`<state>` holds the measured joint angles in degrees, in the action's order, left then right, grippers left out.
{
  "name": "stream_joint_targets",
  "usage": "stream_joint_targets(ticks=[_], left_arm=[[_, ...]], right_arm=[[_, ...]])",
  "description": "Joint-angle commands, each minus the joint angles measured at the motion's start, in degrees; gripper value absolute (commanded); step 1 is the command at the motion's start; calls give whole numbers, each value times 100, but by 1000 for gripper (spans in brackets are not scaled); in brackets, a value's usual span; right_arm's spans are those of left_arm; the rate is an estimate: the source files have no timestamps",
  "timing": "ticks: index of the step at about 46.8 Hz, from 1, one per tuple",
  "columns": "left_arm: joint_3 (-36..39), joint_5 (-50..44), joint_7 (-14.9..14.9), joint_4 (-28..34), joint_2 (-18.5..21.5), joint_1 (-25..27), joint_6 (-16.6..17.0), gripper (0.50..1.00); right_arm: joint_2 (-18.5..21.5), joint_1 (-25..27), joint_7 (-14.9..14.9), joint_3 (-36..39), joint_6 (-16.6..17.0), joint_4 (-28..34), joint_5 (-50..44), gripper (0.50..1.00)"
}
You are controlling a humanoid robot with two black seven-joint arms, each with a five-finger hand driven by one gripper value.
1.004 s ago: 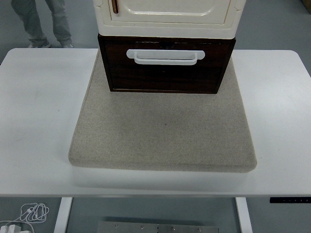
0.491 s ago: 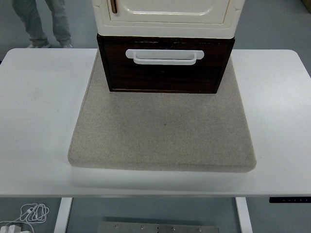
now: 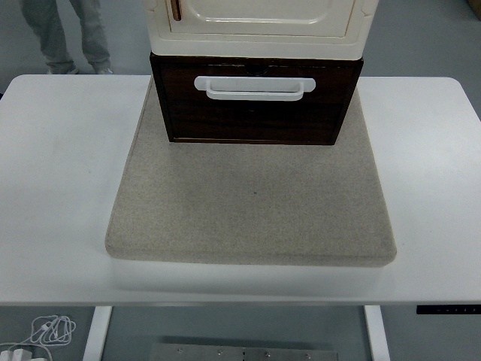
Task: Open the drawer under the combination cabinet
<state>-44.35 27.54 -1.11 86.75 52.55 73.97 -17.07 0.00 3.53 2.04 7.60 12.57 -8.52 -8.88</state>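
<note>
A cream upper cabinet [image 3: 259, 26] with a closed door stands on a dark brown wooden drawer unit [image 3: 254, 113] at the back of a beige mat [image 3: 252, 203]. The drawer front carries a white bar handle [image 3: 254, 88] across its upper part and sits flush with its frame. Neither of my hands appears anywhere in the head view.
The mat lies on a white table [image 3: 60, 165] with bare surface left and right of it. A person's legs [image 3: 68, 34] stand on the floor beyond the table's far left corner. A coiled white cable [image 3: 45, 331] lies on the floor at bottom left.
</note>
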Motion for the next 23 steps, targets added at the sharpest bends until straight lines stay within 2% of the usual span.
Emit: stream_joint_targets(ticks=[1, 5, 9, 23], left_arm=[[391, -3, 155, 0, -7, 284, -59, 1000], [664, -3, 313, 35, -34, 495, -209, 1000], [954, -3, 594, 26, -148, 679, -358, 1000], [2175, -91, 1587, 17, -605, 1181, -543, 1000]], right_arm=[[0, 7, 7, 4, 0, 0, 0, 926], [0, -2, -2, 4, 0, 0, 0, 926], [0, -2, -2, 4, 0, 0, 0, 926], [0, -2, 7, 4, 0, 0, 0, 926]])
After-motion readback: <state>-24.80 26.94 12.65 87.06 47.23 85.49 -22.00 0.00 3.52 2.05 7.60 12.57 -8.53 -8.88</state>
